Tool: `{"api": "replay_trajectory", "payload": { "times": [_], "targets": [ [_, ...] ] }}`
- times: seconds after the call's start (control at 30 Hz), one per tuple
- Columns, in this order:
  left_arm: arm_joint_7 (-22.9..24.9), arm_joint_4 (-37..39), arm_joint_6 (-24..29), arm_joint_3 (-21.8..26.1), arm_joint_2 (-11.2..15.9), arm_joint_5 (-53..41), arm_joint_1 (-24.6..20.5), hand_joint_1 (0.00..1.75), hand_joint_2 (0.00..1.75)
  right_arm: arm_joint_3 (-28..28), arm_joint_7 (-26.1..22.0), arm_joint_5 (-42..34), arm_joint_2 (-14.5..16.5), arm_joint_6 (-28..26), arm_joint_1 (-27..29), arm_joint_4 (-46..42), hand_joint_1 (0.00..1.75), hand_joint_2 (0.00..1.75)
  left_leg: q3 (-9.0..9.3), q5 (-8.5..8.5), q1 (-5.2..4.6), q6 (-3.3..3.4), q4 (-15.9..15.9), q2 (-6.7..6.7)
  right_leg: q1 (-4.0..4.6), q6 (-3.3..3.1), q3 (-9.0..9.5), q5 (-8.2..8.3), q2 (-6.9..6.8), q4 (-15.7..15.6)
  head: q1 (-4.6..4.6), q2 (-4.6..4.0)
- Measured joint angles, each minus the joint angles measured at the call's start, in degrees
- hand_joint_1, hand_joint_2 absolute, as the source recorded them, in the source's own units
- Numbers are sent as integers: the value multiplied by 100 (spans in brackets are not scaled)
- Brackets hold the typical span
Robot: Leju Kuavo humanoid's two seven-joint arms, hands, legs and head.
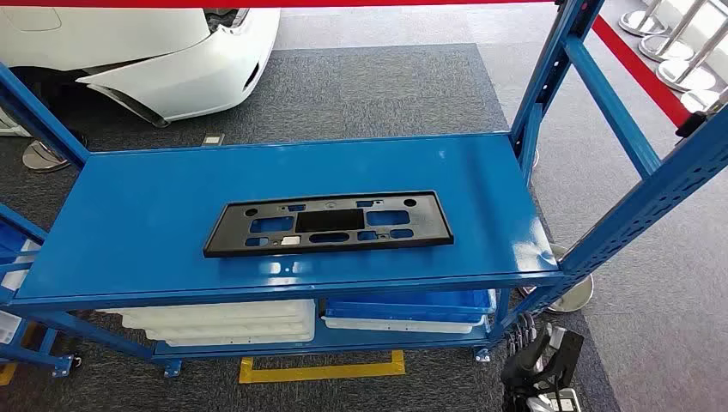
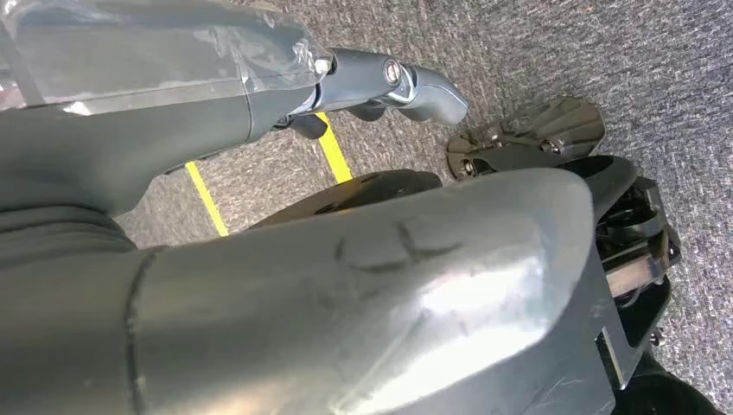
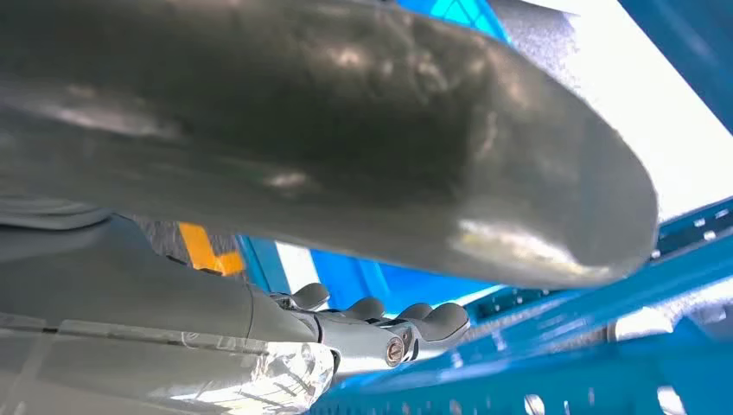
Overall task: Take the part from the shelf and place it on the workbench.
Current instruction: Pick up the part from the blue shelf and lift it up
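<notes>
1. Your left hand (image 2: 380, 82) hangs at the upper middle of the left wrist frame, over grey carpet and a yellow floor line (image 2: 333, 156). It holds nothing; its fingers look loosely curled, but you cannot tell whether they are together or apart.
2. Your right hand (image 3: 380, 328) sits low in the right wrist frame, close to the blue frame of the shelf (image 3: 553, 346). Nothing is in it; the fingers lie side by side, slightly bent, and whether they are closed cannot be told.
3. The part (image 1: 328, 223), a flat black plate with cut-outs, lies flat at the centre of the head frame, on the shelf's top deck (image 1: 129, 215), well apart from both hands.
4. White and blue trays (image 1: 403, 311) sit on the lower deck.
5. Risk, as a judgement: the plate is thin and flush on smooth metal, so fingers may slide it rather than get under its edge.
6. The blue upright (image 1: 635, 206) at the right of the head frame could catch your right arm on the way in.
7. Lifted by one end, the long plate may tilt and slip.
</notes>
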Motion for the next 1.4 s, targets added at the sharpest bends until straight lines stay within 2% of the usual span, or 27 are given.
{"api": "replay_trajectory", "payload": {
  "times": [0.13,0.27,0.4,0.5,0.57,0.7,0.93,1.17,1.4],
  "targets": [
    [0,2,2,-4,4,-13,-4,0,0,472,36,-449,88,-391,89,-226,0,0,0,0,0,1,0,0,0,0,0,0,-1,0,-1,0],
    [-2,2,9,-33,10,-43,-11,0,0,1322,169,-1512,141,-1140,340,-721,0,0,-2,0,-2,1,0,-1,-1,0,0,0,-1,0,0,0],
    [-5,4,9,-75,17,-54,-28,0,0,2128,214,-2099,149,-1532,543,-1169,0,0,-1,0,-3,1,0,0,-2,0,0,0,0,0,4,0],
    [-21,4,6,-116,22,-93,-34,0,0,2759,262,-2823,141,-1790,685,-1510,0,0,-1,1,-3,2,0,-2,-2,0,1,0,-5,0,1,0],
    [-28,5,1,-133,27,-114,-35,0,0,3175,304,-3170,127,-1849,761,-1712,0,0,0,1,-2,2,0,-2,-1,0,1,0,-3,0,-3,0],
    [-34,7,-6,-143,34,-132,-38,0,0,3825,337,-3307,89,-1872,847,-2007,0,0,0,2,-2,2,0,-1,-1,0,1,0,-3,0,1,0],
    [-38,8,-7,-160,40,-155,-41,0,0,4549,393,-3562,11,-1904,925,-2309,0,0,-1,2,-3,2,0,-1,-1,0,0,0,-3,0,4,0],
    [-44,9,-7,-221,46,-166,-51,0,0,5598,678,-4228,-80,-2102,956,-2623,0,0,-1,2,-2,2,0,-2,-1,0,0,0,-3,0,4,0],
    [-44,9,-7,-248,46,-164,-53,0,0,6594,1057,-4975,-168,-2005,855,-2781,0,0,-1,3,-2,1,-1,-2,0,0,1,1,-3,1,2,0]
  ]
}}
